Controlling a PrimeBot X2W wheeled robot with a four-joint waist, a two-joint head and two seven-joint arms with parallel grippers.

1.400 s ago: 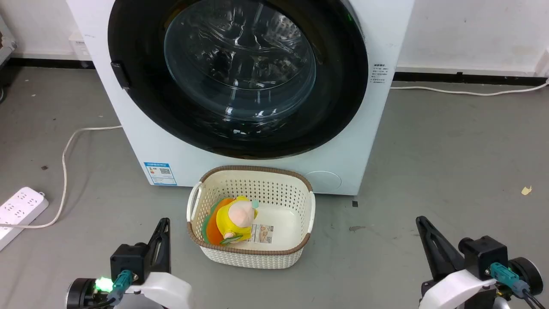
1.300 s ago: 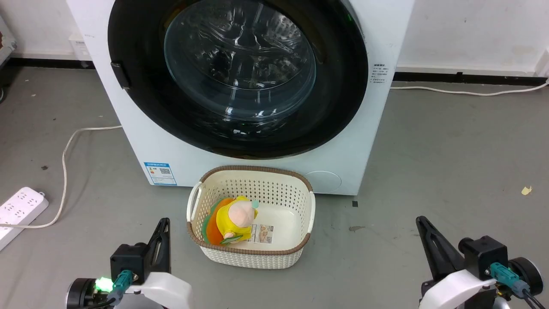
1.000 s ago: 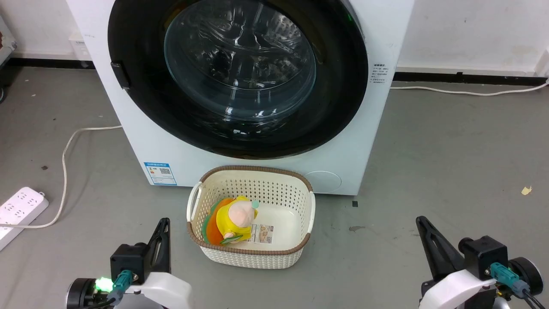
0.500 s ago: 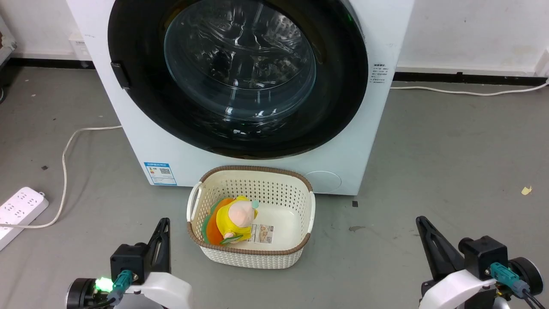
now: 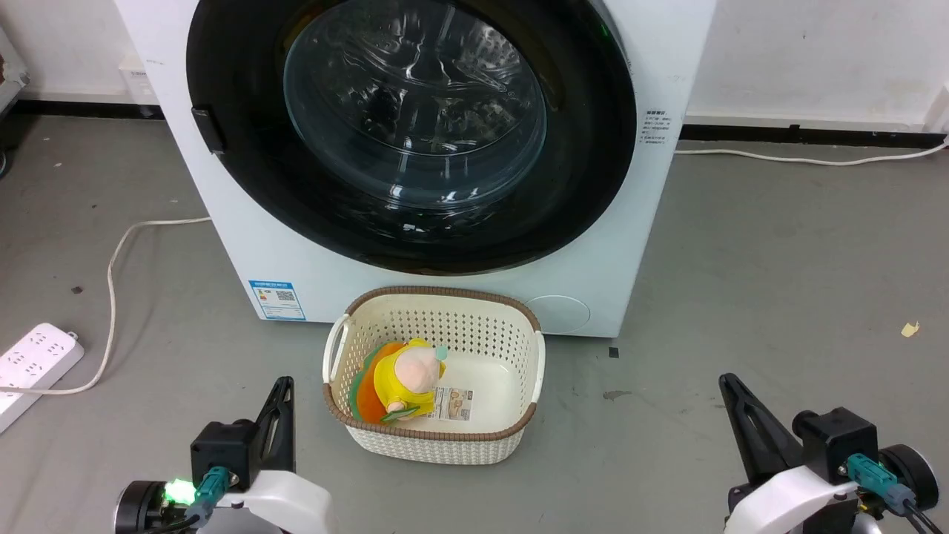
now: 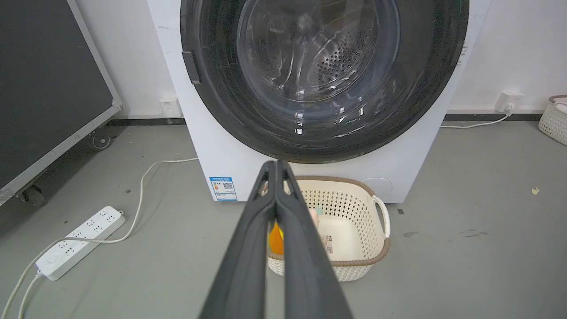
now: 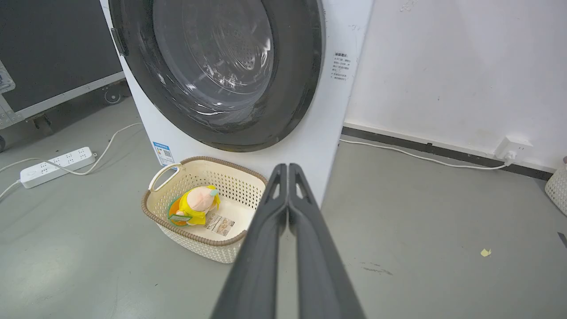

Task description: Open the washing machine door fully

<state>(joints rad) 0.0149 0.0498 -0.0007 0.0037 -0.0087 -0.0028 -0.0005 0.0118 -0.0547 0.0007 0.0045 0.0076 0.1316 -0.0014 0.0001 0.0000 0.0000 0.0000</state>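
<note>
Far left, on the grey floor (image 5: 778, 259), a white multi-socket power strip (image 5: 33, 362) lies flat. Its white cable (image 5: 111, 274) curves away toward the left side of the machine.

Near left, the left gripper (image 5: 282, 384) has its two long dark fingers pressed together along their length, with nothing between them. It is over bare floor, just left of the basket and not touching it.

Centre, far: the large white front-loading washing machine (image 5: 245, 245) stands against the wall. The round glossy black washing machine door (image 5: 593, 148), with its clear domed glass centre, sits closed and flush against the machine front. Its small black handle (image 5: 207, 130) is on the left rim. The perforated steel drum (image 6: 336, 66) shows through the glass. A blue label (image 5: 276, 300) is low on the left of the front panel.

Centre, near: a cream perforated plastic basket with a brown rim (image 5: 437, 439) stands on the floor just in front of the machine. A yellow plush toy with a pale pink head (image 5: 404, 378) lies in its left half.

Near right, the right gripper (image 5: 725, 380) also has its fingers closed tip to tip and is empty. It is well apart from the basket. Both grippers are well apart from the door and its handle.

Far right, a second white cable (image 5: 815, 159) runs along the foot of the wall.
</note>
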